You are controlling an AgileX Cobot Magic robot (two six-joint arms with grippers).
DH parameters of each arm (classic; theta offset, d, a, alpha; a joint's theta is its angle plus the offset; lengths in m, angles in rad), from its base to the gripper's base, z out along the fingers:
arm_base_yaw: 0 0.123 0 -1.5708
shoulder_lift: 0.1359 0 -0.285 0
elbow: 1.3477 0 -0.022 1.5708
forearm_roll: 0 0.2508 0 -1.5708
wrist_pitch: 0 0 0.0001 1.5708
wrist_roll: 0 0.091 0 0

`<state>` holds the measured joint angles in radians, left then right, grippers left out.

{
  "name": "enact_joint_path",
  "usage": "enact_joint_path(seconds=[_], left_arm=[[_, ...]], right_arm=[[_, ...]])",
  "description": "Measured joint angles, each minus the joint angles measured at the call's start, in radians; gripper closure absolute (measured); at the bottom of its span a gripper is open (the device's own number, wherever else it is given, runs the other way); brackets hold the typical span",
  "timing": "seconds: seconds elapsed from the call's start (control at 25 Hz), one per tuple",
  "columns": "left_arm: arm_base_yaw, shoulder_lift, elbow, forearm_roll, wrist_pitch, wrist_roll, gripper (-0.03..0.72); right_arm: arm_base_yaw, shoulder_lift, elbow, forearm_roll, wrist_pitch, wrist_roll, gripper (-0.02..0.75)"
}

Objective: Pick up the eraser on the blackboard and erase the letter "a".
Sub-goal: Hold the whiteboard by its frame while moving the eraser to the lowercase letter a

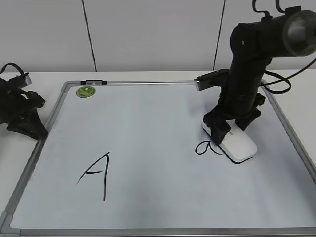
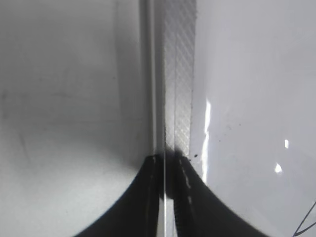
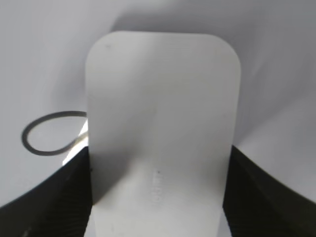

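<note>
The white eraser (image 1: 240,144) lies flat on the blackboard (image 1: 148,123) at the right. My right gripper (image 1: 231,128) is shut on the eraser's far end, one finger on each long side. The right wrist view shows the eraser (image 3: 163,108) between the dark fingers (image 3: 158,197). The small cursive letter "a" (image 1: 204,147) sits just left of the eraser; its loop (image 3: 49,133) shows and its right part runs under the eraser's edge. My left gripper (image 1: 35,129) rests shut beside the board's left frame, also in the left wrist view (image 2: 168,170).
A larger capital "A" (image 1: 96,173) is drawn at the board's lower left. A round green magnet (image 1: 85,91) sits in the top left corner, with a small dark clip (image 1: 94,82) on the top frame. The grey frame strip (image 2: 180,74) runs ahead of the left fingers.
</note>
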<state>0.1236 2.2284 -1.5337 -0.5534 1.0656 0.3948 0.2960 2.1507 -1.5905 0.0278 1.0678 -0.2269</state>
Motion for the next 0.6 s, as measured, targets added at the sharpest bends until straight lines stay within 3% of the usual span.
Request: enact_joint_path(seconds=[0.4,0.6], left_arm=[[0.000,0.000,0.000,-0.005,0.000,0.000,0.650],[0.000,0.002,0.000,-0.007,0.000,0.000,0.647]], right_arm=[[0.194,0.051,-0.089,0.048,0.052,-0.043,0.207],[0.224,0.060,-0.106,0.057,0.063,-0.054,0.206]])
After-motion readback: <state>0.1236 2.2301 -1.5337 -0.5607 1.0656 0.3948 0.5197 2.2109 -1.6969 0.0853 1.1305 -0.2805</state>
